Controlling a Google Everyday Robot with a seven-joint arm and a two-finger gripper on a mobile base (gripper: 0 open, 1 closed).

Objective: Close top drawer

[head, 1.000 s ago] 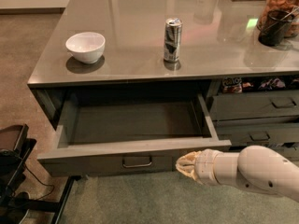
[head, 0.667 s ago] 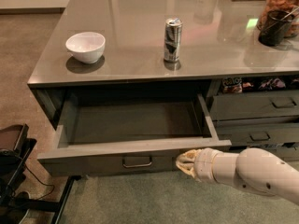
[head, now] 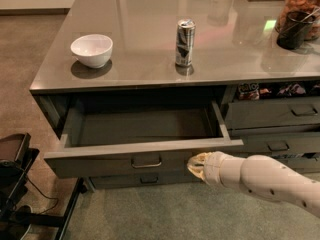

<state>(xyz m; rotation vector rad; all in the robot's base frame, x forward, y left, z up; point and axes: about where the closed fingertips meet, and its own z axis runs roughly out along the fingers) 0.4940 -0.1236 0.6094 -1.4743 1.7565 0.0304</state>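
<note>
The counter [head: 150, 49] fills most of the view, its glossy grey top running back from a front edge that overhangs two stacks of drawers. The top drawer [head: 100, 163] hangs out from under that front edge, beneath the stretch nearest the front left corner. It is pulled well open, so its long shallow box shows bare and grey inside. Its long axis runs parallel to the front edge, and its travel runs straight back under the counter.

The pale arm [head: 265, 179] reaches in from the lower right. The gripper [head: 196, 164] sits against the drawer's flat front, right of centre and beside the handle, not on it. It is clenched, not released. The drawer lies directly ahead of the gripper, towards the counter's back edge, so closing it seems to call for a plain push along that line. Off-centre contact might skew the drawer on its runners.

A white bowl [head: 92, 50] stands near the left edge, and a drinks can [head: 184, 42] stands upright towards the middle. Smallest is the metal loop handle [head: 146, 161], centred on the drawer front.
</note>
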